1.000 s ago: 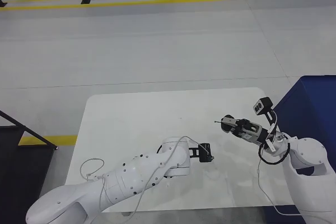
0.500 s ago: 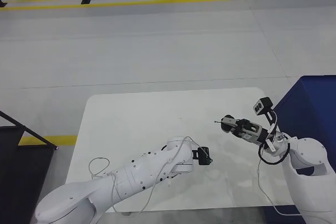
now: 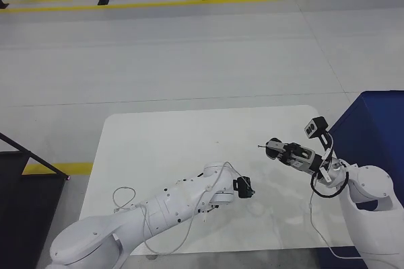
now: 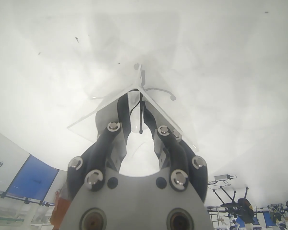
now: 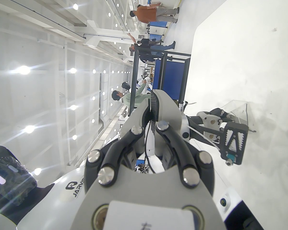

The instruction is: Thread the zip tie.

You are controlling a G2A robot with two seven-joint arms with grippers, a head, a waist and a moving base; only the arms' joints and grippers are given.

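Table (image 3: 155,141): was plain white, with a few small dark specks ahead of the left gripper (image 4: 135,110). Left gripper: was black in its linkage, with silver bolts and a pale grey base. Zip tie (image 4: 141,120) inside it: was black. Plate (image 4: 103,111) around its tip: was clear, colourless. Right gripper (image 5: 153,94): was black, its pads (image 5: 154,107) ribbed, bolts silver. Dark strip (image 3: 262,145) at its tip: was near black.
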